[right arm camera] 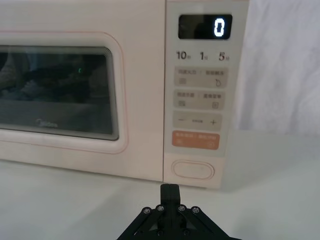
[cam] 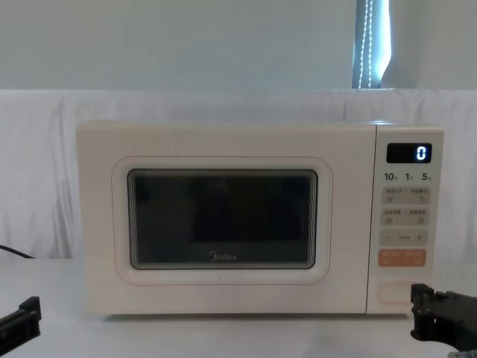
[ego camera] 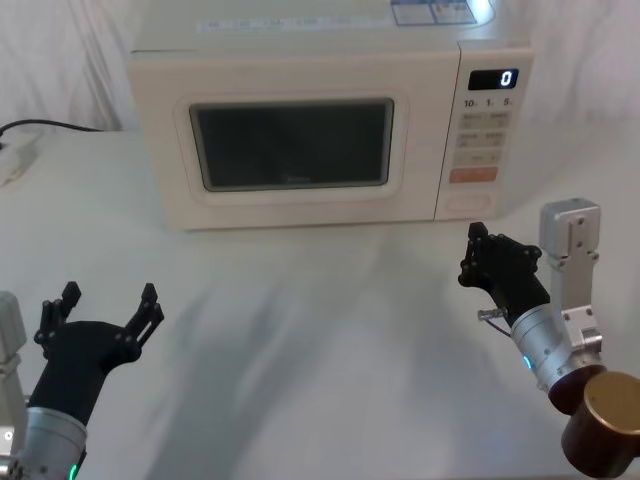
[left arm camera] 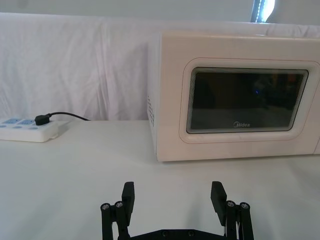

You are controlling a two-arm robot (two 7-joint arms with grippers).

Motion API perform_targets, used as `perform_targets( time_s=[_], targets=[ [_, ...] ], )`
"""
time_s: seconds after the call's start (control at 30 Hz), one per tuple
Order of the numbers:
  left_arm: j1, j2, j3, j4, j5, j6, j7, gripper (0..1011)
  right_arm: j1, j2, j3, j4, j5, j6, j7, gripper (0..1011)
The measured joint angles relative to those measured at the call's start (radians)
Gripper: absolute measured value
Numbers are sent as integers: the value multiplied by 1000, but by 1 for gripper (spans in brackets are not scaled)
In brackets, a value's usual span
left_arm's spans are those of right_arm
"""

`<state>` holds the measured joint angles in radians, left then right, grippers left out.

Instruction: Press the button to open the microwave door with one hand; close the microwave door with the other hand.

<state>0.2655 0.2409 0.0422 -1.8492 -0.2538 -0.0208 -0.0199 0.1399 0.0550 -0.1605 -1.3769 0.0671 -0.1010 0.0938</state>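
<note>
The cream microwave stands at the back of the table with the microwave door [ego camera: 290, 146] [left arm camera: 246, 102] [right arm camera: 55, 90] [cam: 222, 221] closed. The wide pill-shaped button [ego camera: 467, 203] [right arm camera: 194, 169] [cam: 393, 292] sits at the bottom of the control panel, under the orange button. My right gripper [ego camera: 474, 252] [right arm camera: 170, 192] [cam: 422, 312] is shut and empty, pointing at the panel just short of and slightly below the button, without touching it. My left gripper [ego camera: 110, 300] [left arm camera: 173, 193] hovers open over the table's front left, well away from the door.
A white power strip [left arm camera: 26, 129] with a black cable [ego camera: 45, 125] lies left of the microwave. The display [right arm camera: 205, 26] reads 0. White cloth covers the table [ego camera: 300, 330] and hangs behind it.
</note>
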Motion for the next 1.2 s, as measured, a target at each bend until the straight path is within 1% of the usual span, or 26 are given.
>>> perform_targets(
  time_s=[0.17,0.2,0.23,0.5,0.8,1.03,1.2],
  targets=[
    [0,0,0,0,0,0,0,1001,51,-12,15,86,6,-19,6,0],
    [0,0,0,0,0,0,0,1001,51,-12,15,86,6,-19,6,0],
    [0,0,0,0,0,0,0,1001,62,-13,19,105,6,-24,8,0],
    [0,0,0,0,0,0,0,1001,115,-18,29,183,12,-45,23,0],
    [0,0,0,0,0,0,0,1001,163,-19,32,246,11,-46,31,0],
    [0,0,0,0,0,0,0,1001,208,-14,35,295,2,-24,32,0],
    [0,0,0,0,0,0,0,1001,236,-14,38,330,0,-23,32,0]
  ],
)
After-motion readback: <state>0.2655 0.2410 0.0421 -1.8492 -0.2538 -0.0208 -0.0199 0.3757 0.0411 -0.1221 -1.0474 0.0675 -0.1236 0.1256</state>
